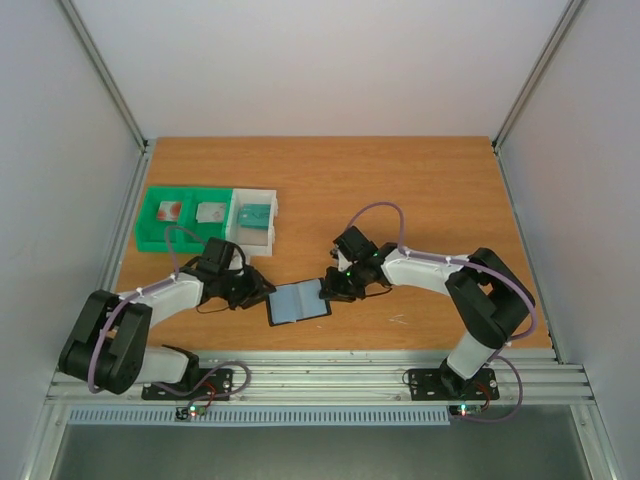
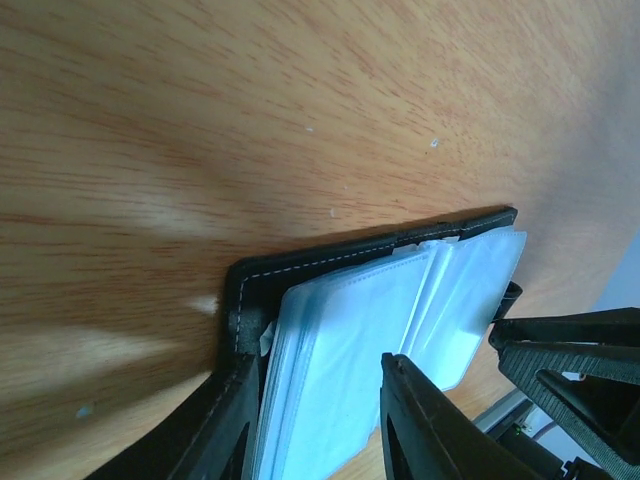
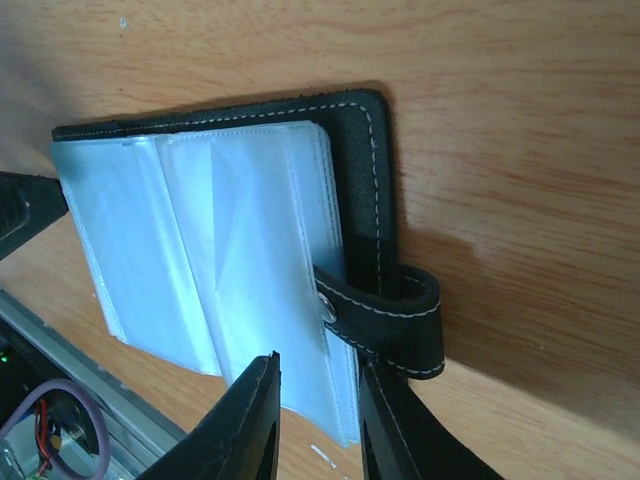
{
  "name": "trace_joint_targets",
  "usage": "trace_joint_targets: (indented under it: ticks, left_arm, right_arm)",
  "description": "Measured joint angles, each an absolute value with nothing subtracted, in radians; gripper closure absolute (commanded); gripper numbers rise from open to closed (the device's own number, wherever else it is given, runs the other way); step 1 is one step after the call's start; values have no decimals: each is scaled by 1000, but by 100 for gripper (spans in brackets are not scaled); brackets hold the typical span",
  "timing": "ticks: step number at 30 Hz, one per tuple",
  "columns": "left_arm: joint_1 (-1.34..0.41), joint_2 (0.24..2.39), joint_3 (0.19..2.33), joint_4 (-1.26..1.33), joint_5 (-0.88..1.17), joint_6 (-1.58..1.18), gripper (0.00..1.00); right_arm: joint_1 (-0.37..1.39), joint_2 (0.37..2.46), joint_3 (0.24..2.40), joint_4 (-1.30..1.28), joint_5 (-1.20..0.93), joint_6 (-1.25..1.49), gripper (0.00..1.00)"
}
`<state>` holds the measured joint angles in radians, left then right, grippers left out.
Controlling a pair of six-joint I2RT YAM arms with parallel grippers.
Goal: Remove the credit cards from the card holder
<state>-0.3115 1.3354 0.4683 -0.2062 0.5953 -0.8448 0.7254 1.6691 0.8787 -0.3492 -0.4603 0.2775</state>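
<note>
The black card holder [image 1: 298, 303] lies open on the table between my two grippers, its clear grey-blue pockets [image 2: 350, 340] facing up. My left gripper [image 2: 320, 362] is at its left edge, jaws apart, one finger over the black cover and the other over the pockets. My right gripper [image 3: 318, 360] is at the right edge beside the clasp tab [image 3: 395, 320], jaws narrowly apart over the corner of the pockets [image 3: 250, 230]. I can make out no card inside the pockets. A teal credit card [image 1: 256, 214] lies in the white tray [image 1: 266, 192], and a whitish one [image 1: 211, 211] lies in the green tray [image 1: 152, 240].
The green and white trays stand side by side at the back left. The green tray's left compartment holds a reddish-white item [image 1: 168, 211]. The metal rail of the table's near edge [image 1: 320, 375] runs just below the card holder.
</note>
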Motion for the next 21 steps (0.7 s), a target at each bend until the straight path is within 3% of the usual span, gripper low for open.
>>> trace_joint_targets:
  ticks: [5,11,21]
  left_arm:
    - [-326,1356,456,-170,600,-863,71]
    - [-335,1382,440,-110,619,-891,89]
    - [-392,1380,413,96,685,-1018,94]
  right_arm:
    - [737,1670,874,-339,-459,289,77]
    - [747,1670,859,-327,-450,299,80]
    - [755,1670,820,-278,-447,337,83]
